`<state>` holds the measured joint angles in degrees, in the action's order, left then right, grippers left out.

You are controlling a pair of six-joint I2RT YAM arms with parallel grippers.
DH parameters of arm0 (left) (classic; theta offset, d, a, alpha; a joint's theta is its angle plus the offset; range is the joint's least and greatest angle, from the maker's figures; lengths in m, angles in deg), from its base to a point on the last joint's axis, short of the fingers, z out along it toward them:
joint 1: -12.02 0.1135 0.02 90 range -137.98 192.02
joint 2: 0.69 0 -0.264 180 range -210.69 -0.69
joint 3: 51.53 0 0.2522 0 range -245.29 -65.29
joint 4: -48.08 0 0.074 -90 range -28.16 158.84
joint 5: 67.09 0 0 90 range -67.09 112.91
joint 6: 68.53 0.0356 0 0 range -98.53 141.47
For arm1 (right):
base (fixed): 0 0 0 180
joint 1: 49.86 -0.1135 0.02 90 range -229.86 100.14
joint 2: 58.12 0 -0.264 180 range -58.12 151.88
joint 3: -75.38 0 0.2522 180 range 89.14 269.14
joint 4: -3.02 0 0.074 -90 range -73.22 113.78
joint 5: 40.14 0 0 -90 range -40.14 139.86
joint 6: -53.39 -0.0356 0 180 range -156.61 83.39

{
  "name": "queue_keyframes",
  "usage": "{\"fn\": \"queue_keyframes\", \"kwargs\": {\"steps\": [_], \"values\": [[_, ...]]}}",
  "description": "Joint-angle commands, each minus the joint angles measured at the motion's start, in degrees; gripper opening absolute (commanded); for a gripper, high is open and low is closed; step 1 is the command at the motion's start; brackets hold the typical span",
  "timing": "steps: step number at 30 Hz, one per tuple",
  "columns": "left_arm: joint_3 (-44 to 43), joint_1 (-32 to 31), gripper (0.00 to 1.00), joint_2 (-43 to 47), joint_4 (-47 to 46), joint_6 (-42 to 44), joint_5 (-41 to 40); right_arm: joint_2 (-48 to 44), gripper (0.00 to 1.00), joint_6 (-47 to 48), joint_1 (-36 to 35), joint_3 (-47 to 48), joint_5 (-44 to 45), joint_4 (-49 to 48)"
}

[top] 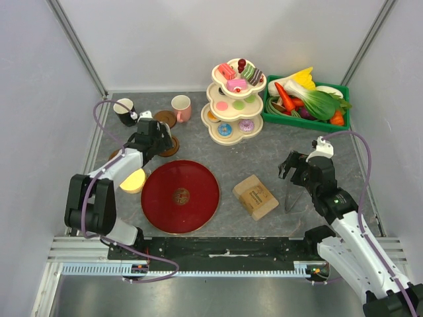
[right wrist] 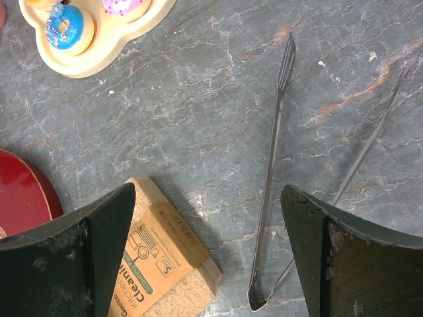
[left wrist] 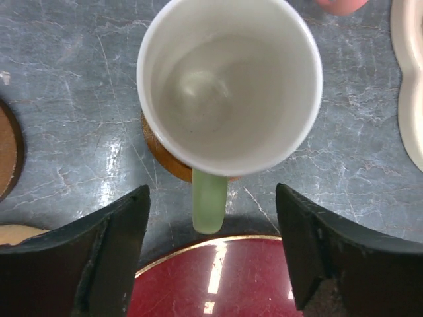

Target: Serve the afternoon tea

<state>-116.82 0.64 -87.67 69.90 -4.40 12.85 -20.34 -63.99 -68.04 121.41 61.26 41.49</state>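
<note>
Grey marbled table [top: 264, 165] carries everything. Largest on it is the red plate [top: 180, 196], lying flat near the front between the two arms. Behind it, toward the back wall, stands the cream three-tier stand [top: 231, 116], and just to its right the green crate [top: 297, 121] is heaped with toy vegetables.

The left gripper [left wrist: 211, 191] hangs over the plate's far-left rim with its jaws released. Both fingers [left wrist: 112, 244] stand wide apart and touch nothing. The right gripper [right wrist: 206, 191] is spread just as wide, hovering above the bare table right of the tan block [top: 255, 196], which lies tilted beside the plate.

The pale-green mug [left wrist: 229, 86] stands upright and empty just beyond the left fingertips, its handle pointing back between them toward the plate's edge. The pink mug [top: 181, 107] and the black mug [top: 124, 111] stand further back, well apart from each other. Metal tongs [right wrist: 271, 172] lie on the table under the right gripper, untouched.

One brown coaster [left wrist: 162, 158] sits under the pale-green mug, and a second coaster [top: 165, 119] lies between the pink and black mugs.

The pastries are all on the stand. Cake slices [top: 228, 71] are on top, macarons [top: 223, 105] are in the middle, and a blue donut [top: 225, 129] and a pink donut [top: 246, 125] are on the lowest tier.
</note>
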Motion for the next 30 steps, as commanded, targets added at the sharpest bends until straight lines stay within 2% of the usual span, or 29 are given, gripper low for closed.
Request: {"fn": "queue_keyframes", "kwargs": {"steps": [1,6,12,18,24,30], "values": [[-0.4,-0.1,0.89,6.5,2.0,-1.5,-1.3,-0.4,0.98,0.0,0.1,0.3,1.0,-0.2],[-4.4,0.0,0.91,11.4,9.1,-3.0,-4.0,0.5,0.98,0.2,0.2,1.1,1.0,-0.2],[-12.8,2.1,0.91,8.7,16.2,-5.1,-4.2,-2.8,0.98,-0.7,0.1,1.0,5.5,0.2],[-26.3,7.5,0.9,-1.7,23.3,-5.3,-3.1,-3.2,0.98,0.7,0.1,1.1,2.0,-1.2],[-37.9,11.3,0.87,-14.8,26.7,-3.4,-3.6,-1.7,0.98,1.2,0.1,1.3,1.9,-1.7],[-45.8,15.2,0.83,-23.9,28.5,-3.0,-3.7,-0.4,0.98,1.4,0.1,1.3,2.0,-1.9]]}}
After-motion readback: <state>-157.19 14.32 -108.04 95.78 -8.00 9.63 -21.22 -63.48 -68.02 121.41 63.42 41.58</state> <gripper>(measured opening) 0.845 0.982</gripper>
